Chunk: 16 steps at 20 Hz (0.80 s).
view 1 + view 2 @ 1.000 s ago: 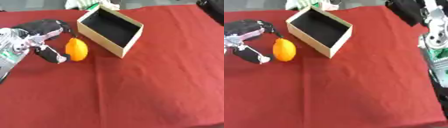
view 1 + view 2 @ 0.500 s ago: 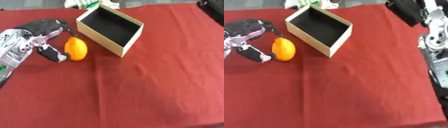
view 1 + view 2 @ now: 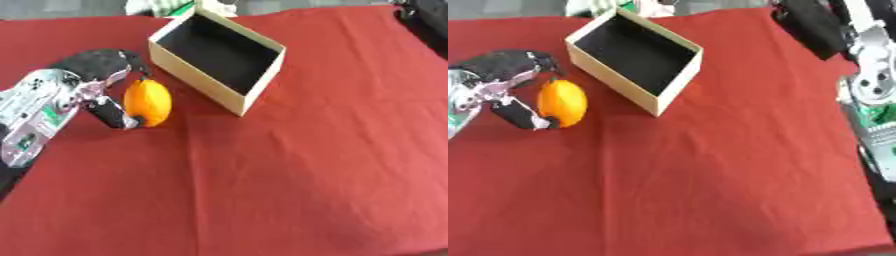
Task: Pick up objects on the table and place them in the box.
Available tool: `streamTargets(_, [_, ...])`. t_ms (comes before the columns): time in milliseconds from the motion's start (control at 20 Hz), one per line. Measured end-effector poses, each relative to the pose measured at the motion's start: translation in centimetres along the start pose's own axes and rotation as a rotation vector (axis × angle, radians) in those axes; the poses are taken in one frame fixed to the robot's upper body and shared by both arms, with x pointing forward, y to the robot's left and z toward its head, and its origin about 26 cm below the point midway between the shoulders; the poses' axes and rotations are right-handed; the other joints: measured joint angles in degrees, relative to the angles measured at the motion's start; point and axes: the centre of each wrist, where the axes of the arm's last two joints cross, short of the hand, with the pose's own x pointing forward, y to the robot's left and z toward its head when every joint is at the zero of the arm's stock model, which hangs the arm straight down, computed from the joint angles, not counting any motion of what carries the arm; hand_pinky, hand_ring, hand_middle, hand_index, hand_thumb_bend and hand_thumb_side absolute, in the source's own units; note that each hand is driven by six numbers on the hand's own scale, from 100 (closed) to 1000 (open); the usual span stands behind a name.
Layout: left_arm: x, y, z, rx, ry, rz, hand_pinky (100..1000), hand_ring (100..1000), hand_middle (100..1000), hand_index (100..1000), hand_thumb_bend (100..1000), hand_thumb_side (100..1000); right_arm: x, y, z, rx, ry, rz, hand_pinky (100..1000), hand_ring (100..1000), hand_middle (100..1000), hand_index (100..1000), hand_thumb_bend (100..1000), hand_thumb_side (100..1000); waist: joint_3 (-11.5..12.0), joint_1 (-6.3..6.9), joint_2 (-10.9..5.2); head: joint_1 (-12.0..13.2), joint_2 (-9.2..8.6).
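The left hand [image 3: 92, 82] comes in from 9 o'clock over the red cloth [image 3: 306, 170], its fingers [image 3: 109, 60] curled over the top of the orange [image 3: 147, 102] and its thumb [image 3: 114, 116] reaching under the fruit's near left side; both touch it, so the hand is closed around the orange. The orange appears to rest on the cloth, just beside the box [image 3: 219, 60], which lies at its 1 o'clock with a narrow strip of cloth between them. The box is open-topped, tan outside and black inside, set askew with 1 corner pointing toward 5 o'clock, and nothing shows in it. The right arm [image 3: 868, 75] runs along the 3 o'clock edge of the right eye view; whether its hand is open or closed cannot be told.
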Motion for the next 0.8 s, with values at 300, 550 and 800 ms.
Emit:
streamTargets(300, [-0.17, -0.76, -0.97, 0.046, 0.026, -0.017, 522, 753, 699, 782, 292, 242, 0.02, 0.00, -0.01, 0.002, 0.001, -0.008, 934, 823, 686, 887, 100, 836, 0.0, -0.01, 0.16, 0.1, -0.30])
streamTargets(550, [0.00, -0.75, -1.00, 0.111, 0.021, -0.009, 353, 628, 597, 704, 100, 172, 0.01, 0.08, 0.02, 0.002, 0.004, -0.017, 934, 823, 686, 887, 100, 836, 0.1, -0.01, 0.17, 0.1, -0.30])
streamTargets(800, [0.65, -0.03, -0.36, 0.152, -0.018, 0.013, 326, 606, 601, 707, 100, 169, 0.03, 0.16, 0.03, 0.000, 0.007, -0.021, 935, 823, 685, 887, 100, 836, 0.1, -0.01, 0.17, 0.0, -0.30])
